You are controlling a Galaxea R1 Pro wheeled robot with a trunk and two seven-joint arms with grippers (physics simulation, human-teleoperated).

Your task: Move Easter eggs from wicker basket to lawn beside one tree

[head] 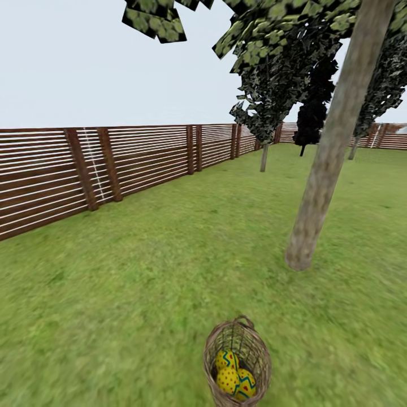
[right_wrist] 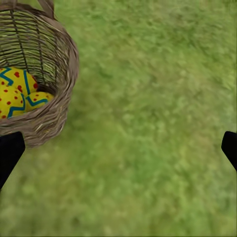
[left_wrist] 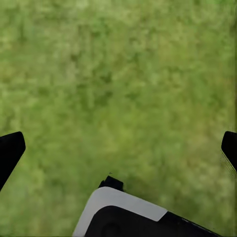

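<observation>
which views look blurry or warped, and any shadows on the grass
Head view: lawn smeared near the wicker basket, the tree trunk leaning as if wide-angle warped, no cast shadows. Left wrist view: soft, mottled grass. Right wrist view: grass blurred, the Easter eggs fairly crisp, faint darkening under the basket.

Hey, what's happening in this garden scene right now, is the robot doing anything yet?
Nothing is being handled yet. A small brown woven wicker basket stands on the green grass lawn, and the yellow Easter eggs with blue zigzags and red dots lie inside it. A tall tree with a pale grey-brown trunk rises just beyond the basket. The right gripper hangs beside the basket with its jaws wide apart and empty; the left gripper is open over bare grass. A brown slatted wooden fence borders the lawn.
</observation>
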